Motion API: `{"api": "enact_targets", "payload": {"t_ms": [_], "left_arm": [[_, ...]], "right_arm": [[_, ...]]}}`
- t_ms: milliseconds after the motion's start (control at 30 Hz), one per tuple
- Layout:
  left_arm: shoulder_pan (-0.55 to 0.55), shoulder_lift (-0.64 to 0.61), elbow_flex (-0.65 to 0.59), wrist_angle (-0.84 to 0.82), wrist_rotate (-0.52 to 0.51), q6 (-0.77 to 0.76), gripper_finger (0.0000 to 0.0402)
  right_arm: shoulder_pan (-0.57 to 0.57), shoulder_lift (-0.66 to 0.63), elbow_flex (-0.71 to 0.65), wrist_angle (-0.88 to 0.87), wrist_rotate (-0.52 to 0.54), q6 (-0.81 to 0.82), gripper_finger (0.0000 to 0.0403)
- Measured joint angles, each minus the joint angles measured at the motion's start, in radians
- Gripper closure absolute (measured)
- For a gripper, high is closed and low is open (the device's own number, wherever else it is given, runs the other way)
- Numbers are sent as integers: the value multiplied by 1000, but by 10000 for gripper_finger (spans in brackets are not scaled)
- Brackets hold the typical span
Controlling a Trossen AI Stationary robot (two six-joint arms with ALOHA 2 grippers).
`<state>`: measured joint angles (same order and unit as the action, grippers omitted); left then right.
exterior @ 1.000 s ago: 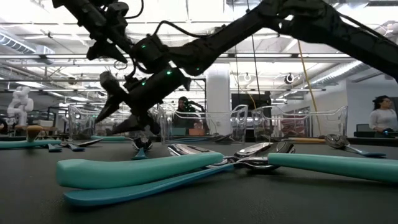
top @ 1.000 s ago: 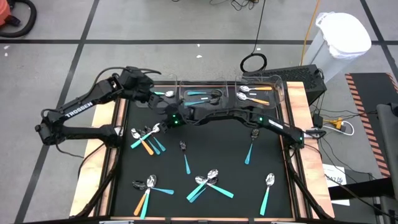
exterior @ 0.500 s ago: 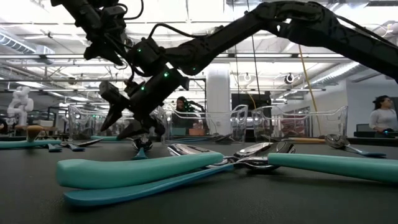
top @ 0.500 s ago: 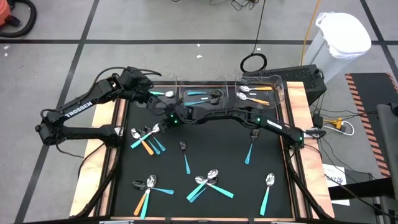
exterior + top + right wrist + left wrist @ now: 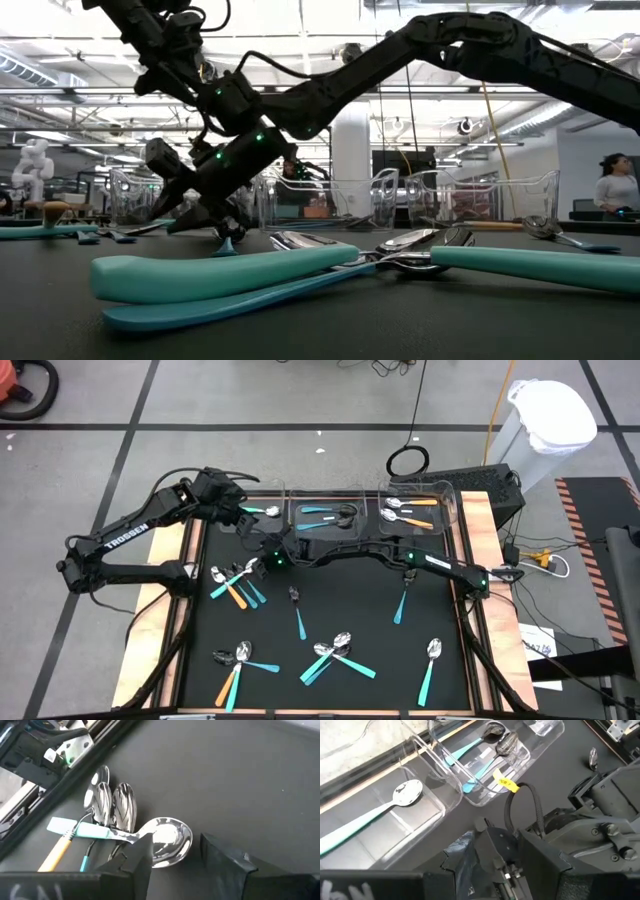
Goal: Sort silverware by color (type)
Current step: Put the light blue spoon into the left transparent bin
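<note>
A cluster of spoons [image 5: 235, 575] lies by the table's left edge, with orange, light blue and teal handles. My right gripper [image 5: 257, 565] reaches across the table to it and is low and open. In the right wrist view one shiny spoon bowl [image 5: 167, 837] lies between its fingers [image 5: 137, 855]. Three more bowls [image 5: 112, 805] lie beyond it. My left gripper [image 5: 240, 520] hovers open by the left clear tray [image 5: 262, 510], which holds a teal spoon [image 5: 375, 815]. The middle tray [image 5: 325, 515] holds blue spoons and the right tray [image 5: 415, 510] orange ones. My right gripper comes slanting down from the table's right, one finger on each side of the nearest spoon's bowl [image 5: 170, 832]. That spoon lies across other spoons. I cannot tell whether either finger touches it.
More spoons lie scattered on the black mat: one in the middle [image 5: 297, 610], one to the right [image 5: 400, 600], and groups near the front [image 5: 335, 655] [image 5: 237, 660] [image 5: 430, 665]. The two arms are close together at the far left. A person stands far back in the room [image 5: 612, 190].
My right gripper has moved down to just over the spoon cluster, staying open. The spoons have not moved.
</note>
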<state>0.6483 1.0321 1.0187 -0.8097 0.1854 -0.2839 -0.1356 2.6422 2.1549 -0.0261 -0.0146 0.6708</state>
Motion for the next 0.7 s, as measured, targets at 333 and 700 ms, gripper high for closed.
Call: {"api": "enact_targets", "payload": {"t_ms": [333,700], "left_arm": [[0,0,0,15,-2,-51,247],[0,0,36,33,16,-50,247]], "right_arm": [[-1,2,1,-11,-37,-13,380],[1,-54,-4,-48,-56,-16,398]]}}
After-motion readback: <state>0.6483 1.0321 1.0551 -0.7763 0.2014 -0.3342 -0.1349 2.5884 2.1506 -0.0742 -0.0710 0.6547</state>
